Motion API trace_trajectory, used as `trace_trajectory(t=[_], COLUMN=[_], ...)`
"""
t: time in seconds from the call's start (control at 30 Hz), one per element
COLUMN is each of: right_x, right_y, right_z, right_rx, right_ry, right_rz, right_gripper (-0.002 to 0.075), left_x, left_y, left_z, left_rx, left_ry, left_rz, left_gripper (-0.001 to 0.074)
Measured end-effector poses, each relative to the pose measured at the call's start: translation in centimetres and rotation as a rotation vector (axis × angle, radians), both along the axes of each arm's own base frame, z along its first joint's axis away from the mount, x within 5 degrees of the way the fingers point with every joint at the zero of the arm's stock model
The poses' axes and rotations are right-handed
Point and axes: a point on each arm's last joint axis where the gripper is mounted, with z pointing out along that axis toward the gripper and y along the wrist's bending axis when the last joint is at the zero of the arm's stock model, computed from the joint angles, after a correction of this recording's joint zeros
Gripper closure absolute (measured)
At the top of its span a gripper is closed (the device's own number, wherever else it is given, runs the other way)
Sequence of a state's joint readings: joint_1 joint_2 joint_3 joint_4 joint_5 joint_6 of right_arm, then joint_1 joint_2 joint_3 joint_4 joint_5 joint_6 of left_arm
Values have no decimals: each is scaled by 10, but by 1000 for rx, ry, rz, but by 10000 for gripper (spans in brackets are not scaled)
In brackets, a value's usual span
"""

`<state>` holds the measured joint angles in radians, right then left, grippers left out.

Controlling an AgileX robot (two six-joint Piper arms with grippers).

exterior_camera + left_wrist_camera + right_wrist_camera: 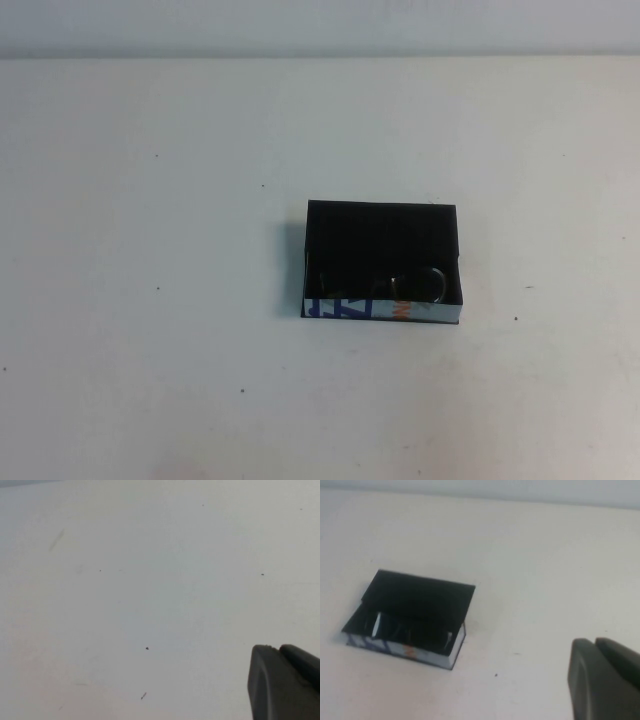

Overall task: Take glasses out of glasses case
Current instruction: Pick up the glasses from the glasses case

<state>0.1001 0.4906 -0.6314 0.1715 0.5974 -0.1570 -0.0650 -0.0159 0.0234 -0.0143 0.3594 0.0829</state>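
1. Sitting open on the white tabletop (150, 200), the case (381, 232) lies slightly toward 4 o'clock from the middle of the high view, black interior up, its white printed side panel at the 6 o'clock edge.
2. Inside, the glasses (415, 285) lie against that 6 o'clock wall; their dark frame nearly vanishes against the black lining, with only rim curves and a grey lens glint showing.
3. Neither arm appears in the high view. The left gripper (282, 682) shows only as a dark finger part in its wrist view, over bare tabletop with no case in sight. The right gripper (602, 680) also shows just a dark finger part, with the case well apart from it.
4. Both sets of jaws are closed.
5. My reading: the right arm is already moving and looks better placed.
6. Risks from here:
   - Dark frame on dark lining could lead to a misjudged grasp point, pinching the wall or closing on nothing.
   - The glasses hug the wall, so one finger may strike the rim and shove the light case.
   - A grip on a lens or temple could let the glasses swing, slip, or drag the case up with them.
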Motion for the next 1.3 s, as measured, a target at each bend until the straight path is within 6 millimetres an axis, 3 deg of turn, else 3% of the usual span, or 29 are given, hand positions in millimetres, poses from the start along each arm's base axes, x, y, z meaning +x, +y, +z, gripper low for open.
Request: trace_trajectory(t=[0.13,0.3,0.5,0.7,0.9,1.07,1.17,1.3], right_x=[30,74,130,183,215,232,243,257], right_y=[16,46,87,122,157,185,197,213], right_z=[21,25,7,-11,-24,-36,-51,-74], right_rx=[-129,-283,-505,-685,-824,-903,-939,-949], right_ry=[139,385,569,552,473,427,437,463], right_rz=[179,437,699,913,1106,1200,1224,1252], right_gripper=[743,743,743,722,587,355,314,338], left_x=[0,0,0,0,0,0,0,0], left_y=[0,0,0,0,0,0,0,0], left_z=[0,0,0,0,0,0,0,0], left_rx=[0,0,0,0,0,0,0,0], left_ry=[0,0,0,0,0,0,0,0], left_rz=[0,0,0,0,0,0,0,0], left_gripper=[739,739,739,740,740,739,739,739])
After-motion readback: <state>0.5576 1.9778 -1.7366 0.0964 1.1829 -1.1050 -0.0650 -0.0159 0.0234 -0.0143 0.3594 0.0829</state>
